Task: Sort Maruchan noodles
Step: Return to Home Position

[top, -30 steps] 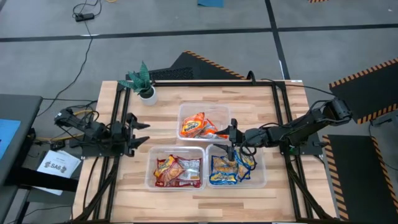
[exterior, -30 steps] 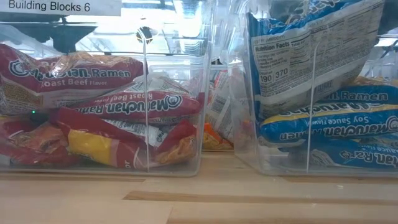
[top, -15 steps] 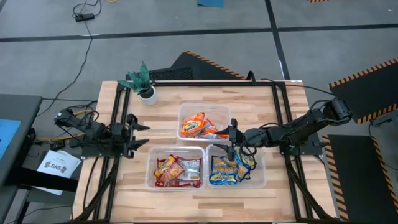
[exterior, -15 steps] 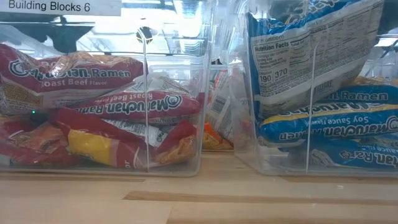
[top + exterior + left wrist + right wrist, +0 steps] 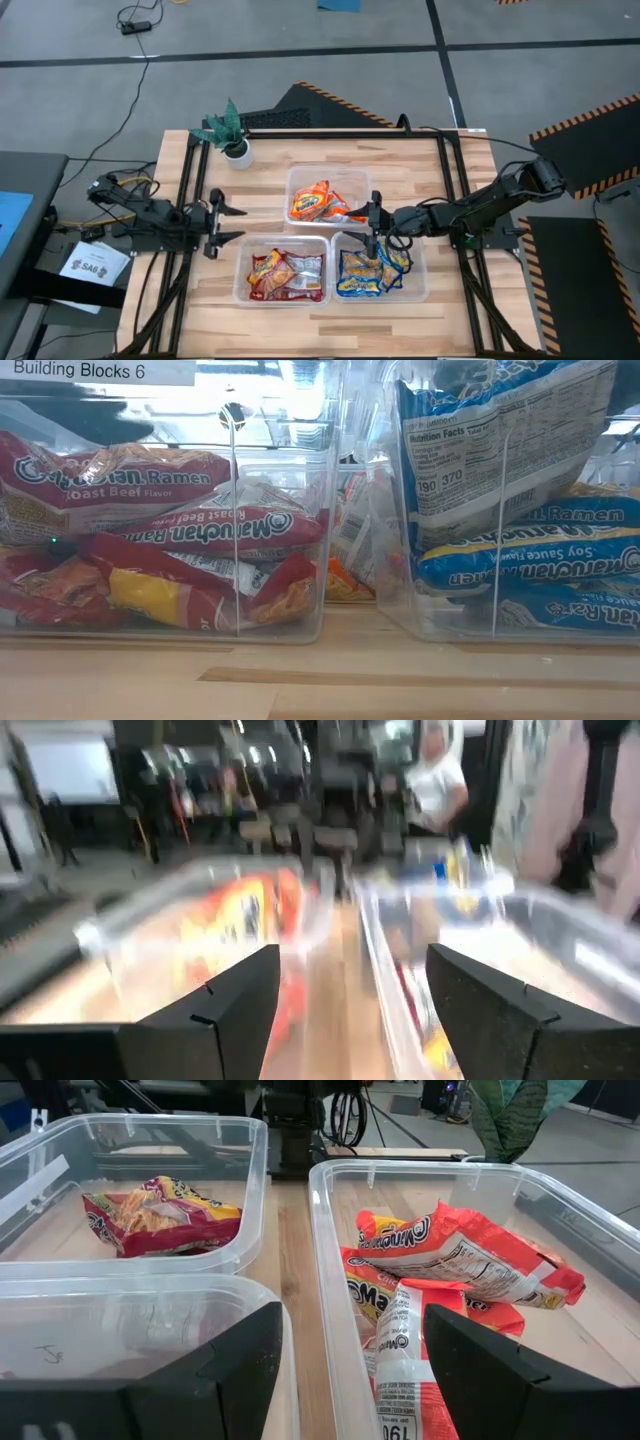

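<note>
Jaws spread, empty; noodles [image 5: 318,203] lie in tubs [image 5: 346,180] near them.

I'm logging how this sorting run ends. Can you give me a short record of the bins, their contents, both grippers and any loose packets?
upper bin: orange packets
lower left bin: red packets
lower right bin: blue packets
loose packets on the table: none seen
left gripper: open, holding nothing, at the table's left edge
right gripper: open, holding nothing, where the upper and lower right bins meet
other: potted plant at the far left corner
</note>
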`<action>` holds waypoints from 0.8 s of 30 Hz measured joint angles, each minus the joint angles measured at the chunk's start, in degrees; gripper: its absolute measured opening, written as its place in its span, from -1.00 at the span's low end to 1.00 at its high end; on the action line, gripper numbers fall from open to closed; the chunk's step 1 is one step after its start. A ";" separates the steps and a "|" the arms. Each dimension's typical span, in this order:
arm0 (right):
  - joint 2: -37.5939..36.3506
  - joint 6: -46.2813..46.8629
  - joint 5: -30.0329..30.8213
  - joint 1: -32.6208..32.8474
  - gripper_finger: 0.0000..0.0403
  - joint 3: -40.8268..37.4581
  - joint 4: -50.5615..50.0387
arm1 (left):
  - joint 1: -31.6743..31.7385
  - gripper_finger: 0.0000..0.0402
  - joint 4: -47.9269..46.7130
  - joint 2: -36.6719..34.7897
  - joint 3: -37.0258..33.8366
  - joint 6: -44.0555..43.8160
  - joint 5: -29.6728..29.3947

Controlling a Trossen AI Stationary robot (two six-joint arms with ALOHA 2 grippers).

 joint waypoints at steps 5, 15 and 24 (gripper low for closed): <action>0.00 0.02 0.00 0.00 0.32 0.00 -0.04 | -0.17 0.19 -3.52 1.40 -0.11 -3.77 14.66; 0.00 0.02 0.05 0.02 0.32 0.00 0.00 | 0.20 0.19 -4.44 1.22 -0.15 -1.49 24.34; 0.00 0.02 0.07 0.02 0.32 0.00 0.00 | 4.76 0.19 -4.31 1.22 -0.24 2.20 26.56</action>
